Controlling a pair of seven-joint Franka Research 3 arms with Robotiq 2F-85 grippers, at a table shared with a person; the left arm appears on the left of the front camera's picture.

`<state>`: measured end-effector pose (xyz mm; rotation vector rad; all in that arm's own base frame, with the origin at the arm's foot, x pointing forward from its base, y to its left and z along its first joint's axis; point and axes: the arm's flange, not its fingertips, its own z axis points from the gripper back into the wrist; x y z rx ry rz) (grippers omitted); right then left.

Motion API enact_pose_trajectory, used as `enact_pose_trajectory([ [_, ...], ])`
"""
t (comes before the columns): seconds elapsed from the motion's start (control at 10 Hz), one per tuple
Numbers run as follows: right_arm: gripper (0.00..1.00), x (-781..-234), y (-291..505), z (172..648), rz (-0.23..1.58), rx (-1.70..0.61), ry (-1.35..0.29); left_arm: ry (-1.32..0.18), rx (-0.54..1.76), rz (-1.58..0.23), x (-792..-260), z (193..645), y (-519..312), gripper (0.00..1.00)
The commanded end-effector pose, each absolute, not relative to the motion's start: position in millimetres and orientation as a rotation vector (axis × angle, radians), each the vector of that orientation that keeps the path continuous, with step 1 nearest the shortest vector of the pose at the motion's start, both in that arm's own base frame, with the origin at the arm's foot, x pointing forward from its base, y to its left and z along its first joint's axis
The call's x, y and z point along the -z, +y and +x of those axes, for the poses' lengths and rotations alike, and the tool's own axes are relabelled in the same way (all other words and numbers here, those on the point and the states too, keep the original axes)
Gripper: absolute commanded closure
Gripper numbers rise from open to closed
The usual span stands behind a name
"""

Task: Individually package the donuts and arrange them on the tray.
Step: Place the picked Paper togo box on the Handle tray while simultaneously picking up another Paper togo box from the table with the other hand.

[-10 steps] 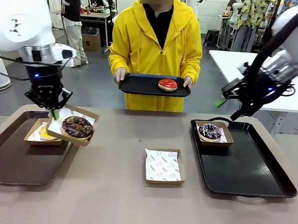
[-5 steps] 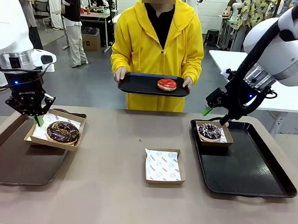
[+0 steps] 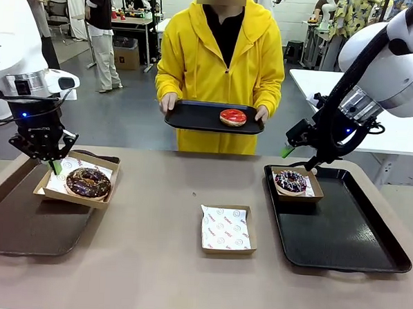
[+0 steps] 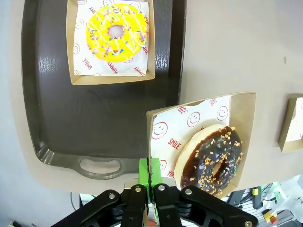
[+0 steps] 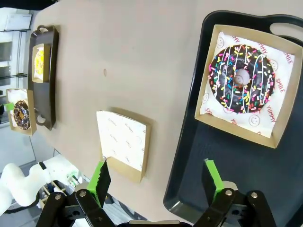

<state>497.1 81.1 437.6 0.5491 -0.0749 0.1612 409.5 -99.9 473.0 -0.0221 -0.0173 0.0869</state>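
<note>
My left gripper (image 3: 54,164) (image 4: 149,166) is shut on the rim of a cardboard box (image 3: 78,179) holding the chocolate donut (image 3: 88,183) (image 4: 211,159). That box sits over the right rim of the left tray (image 3: 19,221). The yellow donut (image 4: 117,32) lies in its own box on that tray. My right gripper (image 3: 300,151) (image 5: 156,182) hangs open above the right tray (image 3: 347,238), near the boxed purple donut (image 3: 290,181) (image 5: 242,78). The red donut (image 3: 233,116) rests on a black tray (image 3: 194,118) held by the person.
An empty paper-lined box (image 3: 227,230) (image 5: 124,144) lies in the middle of the table. Most of the right tray in front of the purple donut's box is bare. The person in yellow stands at the far edge.
My left gripper carried the boxed chocolate donut leftward and down to the left tray, hiding the yellow donut's box in the front view. My right gripper swung left toward the purple donut's box.
</note>
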Motion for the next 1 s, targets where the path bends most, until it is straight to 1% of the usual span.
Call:
enact_pose_trajectory([
  [0.0,0.0,-439,82,498,0.551,-0.164,-0.071,-0.018,-0.088,-0.025,-476,407,-99,0.99],
  [0.2,0.0,-438,81,497,0.549,-0.161,-0.075,-0.017,-0.087,-0.022,-473,409,-100,0.99],
  [0.3,0.0,-432,103,493,0.44,-0.18,-0.056,-0.026,-0.026,-0.025,-471,406,-90,0.99],
  [0.5,0.0,-422,143,484,0.32,-0.203,-0.044,-0.048,0.043,-0.043,-464,394,-68,0.99],
  [0.9,0.0,-384,196,466,0.209,-0.179,-0.042,-0.035,0.121,0.004,-437,373,-43,0.99],
])
